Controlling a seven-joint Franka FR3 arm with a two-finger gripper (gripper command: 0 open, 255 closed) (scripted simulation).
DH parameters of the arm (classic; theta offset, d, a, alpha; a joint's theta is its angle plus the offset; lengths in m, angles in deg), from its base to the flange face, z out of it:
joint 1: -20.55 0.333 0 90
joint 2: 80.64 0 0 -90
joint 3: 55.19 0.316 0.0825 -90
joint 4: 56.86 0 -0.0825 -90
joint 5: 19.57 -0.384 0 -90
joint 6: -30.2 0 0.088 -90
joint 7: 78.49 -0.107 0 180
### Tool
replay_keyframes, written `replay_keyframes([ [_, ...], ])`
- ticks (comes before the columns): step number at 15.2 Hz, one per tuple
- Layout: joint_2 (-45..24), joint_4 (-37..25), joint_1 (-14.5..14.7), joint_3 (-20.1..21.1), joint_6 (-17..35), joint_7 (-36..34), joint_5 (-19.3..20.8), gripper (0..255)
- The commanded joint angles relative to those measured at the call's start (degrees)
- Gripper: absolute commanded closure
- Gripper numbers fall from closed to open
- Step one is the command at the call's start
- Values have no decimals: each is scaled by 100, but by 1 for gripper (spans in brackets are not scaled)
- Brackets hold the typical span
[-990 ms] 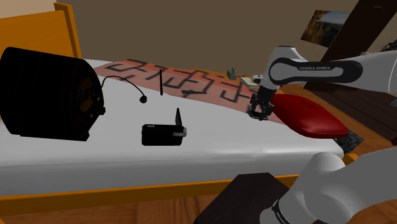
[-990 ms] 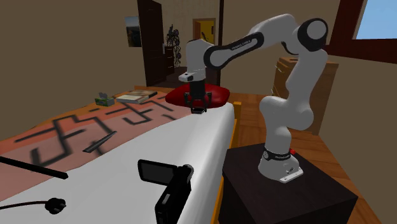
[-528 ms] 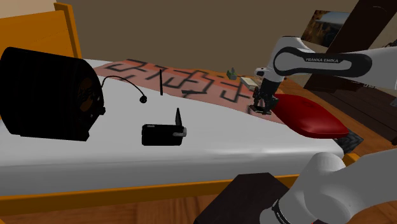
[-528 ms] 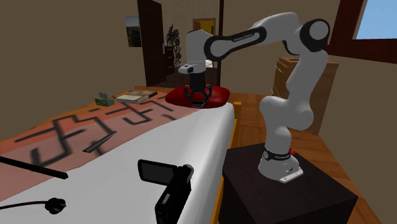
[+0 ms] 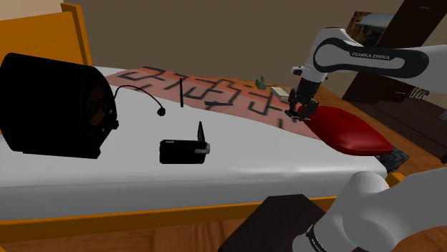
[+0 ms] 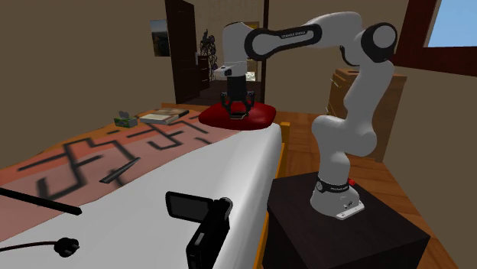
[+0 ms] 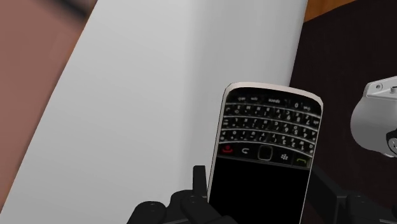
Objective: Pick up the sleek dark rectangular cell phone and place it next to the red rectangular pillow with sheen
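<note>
arm (image 5: 369,56) lettering: "FRANKA EMIKA" | phone (image 7: 267,159): black, silver rim, small-key keypad, red and green call keys, dark screen, key legends illegible | pincer (image 5: 299,111): clasps phone between its fingers, above bed (image 5: 251,161) | glossy red pillow (image 5: 351,132): just beneath pincer

Silver-rimmed black keypad phone (image 7: 267,159) clasped in hand (image 5: 299,112) near red pillow (image 5: 349,130)

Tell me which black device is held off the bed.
The keypad phone, clasped in the gripper by the red pillow; the camcorder lies on the bed.
</note>
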Motion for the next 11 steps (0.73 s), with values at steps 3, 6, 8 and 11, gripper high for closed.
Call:
replay_keyframes([
  [3,-180,-367,33,-87,-172,148,-46,255],
  [6,-809,-915,123,-514,-53,594,-181,255],
  [8,-1270,-1313,181,-811,8,926,-347,255],
  [11,-2051,-1967,228,-1263,60,1493,-740,255],
])
